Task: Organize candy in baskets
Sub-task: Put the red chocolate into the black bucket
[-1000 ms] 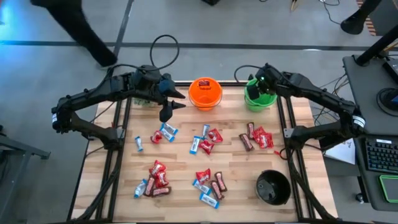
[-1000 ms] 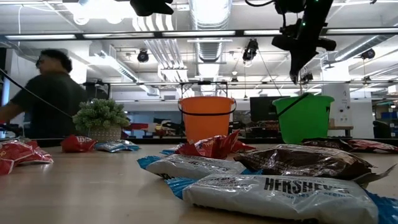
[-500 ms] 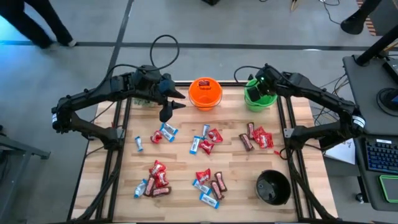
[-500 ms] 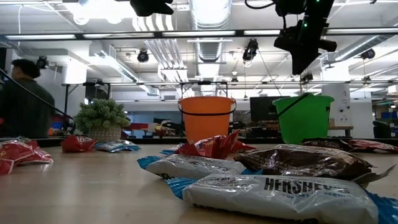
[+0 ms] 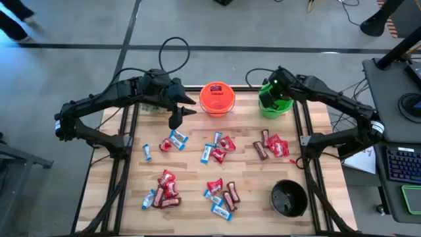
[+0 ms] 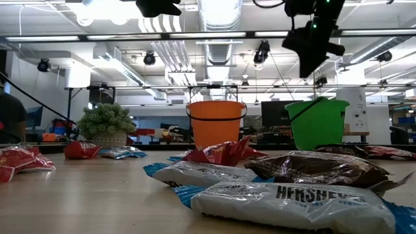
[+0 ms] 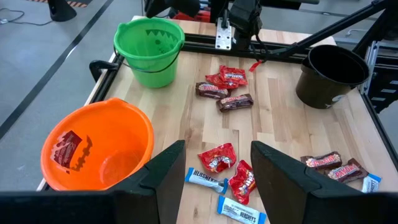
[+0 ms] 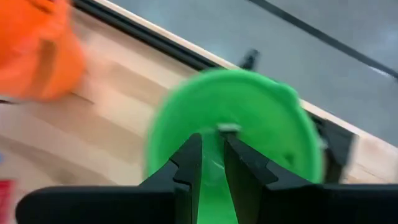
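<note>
Sorting wrapped candy [image 5: 217,148] on a wooden table [image 5: 250,178], shown nearest edge to farthest.

Black basket [image 5: 289,198] stands at the near right corner; sweets lie in loose clusters across the middle. Left gripper [image 5: 176,120] hangs above the scattered candy, fingers spread, holding nothing. At the far edge, orange basket [image 5: 217,98] is empty. Right gripper [image 8: 212,163] hovers over the green basket [image 5: 273,104], fingers slightly parted, empty.

Left gripper [image 5: 176,120] fingers spread, hanging empty. Right gripper [image 5: 272,91] raised, fingers [image 8: 186,163] slightly parted, empty.
</note>
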`<state>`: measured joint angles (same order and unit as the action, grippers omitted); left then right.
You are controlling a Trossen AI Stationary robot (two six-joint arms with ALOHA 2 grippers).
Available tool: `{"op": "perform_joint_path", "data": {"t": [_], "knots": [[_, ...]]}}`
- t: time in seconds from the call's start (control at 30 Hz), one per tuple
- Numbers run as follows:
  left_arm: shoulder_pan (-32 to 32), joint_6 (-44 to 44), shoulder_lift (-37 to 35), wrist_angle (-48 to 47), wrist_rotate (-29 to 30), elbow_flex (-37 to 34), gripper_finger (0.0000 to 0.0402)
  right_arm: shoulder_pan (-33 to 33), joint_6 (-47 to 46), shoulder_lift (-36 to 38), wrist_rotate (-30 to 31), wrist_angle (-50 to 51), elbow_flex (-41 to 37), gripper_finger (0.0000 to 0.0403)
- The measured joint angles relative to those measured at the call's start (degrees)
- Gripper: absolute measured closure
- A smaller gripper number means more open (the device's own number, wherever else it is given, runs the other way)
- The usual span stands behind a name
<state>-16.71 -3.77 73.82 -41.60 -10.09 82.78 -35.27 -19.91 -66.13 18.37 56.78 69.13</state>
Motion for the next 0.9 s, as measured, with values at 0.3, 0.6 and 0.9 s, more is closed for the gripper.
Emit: {"op": "perform_joint_path", "data": {"t": [0.3,0.6,0.9], "knots": [[-0.02,-0.15,0.0,-0.46,-0.38,0.0,0.0237,0.0,1.18,-0.09,-12.23,-8.27,3.61,0.0343],[-0.02,-0.2,0.0,-0.55,-2.67,0.0,0.0237,0.02,2.8,-0.75,-21.5,-7.22,6.15,0.0262],[-0.02,-0.24,0.04,-1.49,-2.43,1.25,0.0237,0.13,-3.93,-2.97,-24.16,-1.66,6.18,0.0177]]}}
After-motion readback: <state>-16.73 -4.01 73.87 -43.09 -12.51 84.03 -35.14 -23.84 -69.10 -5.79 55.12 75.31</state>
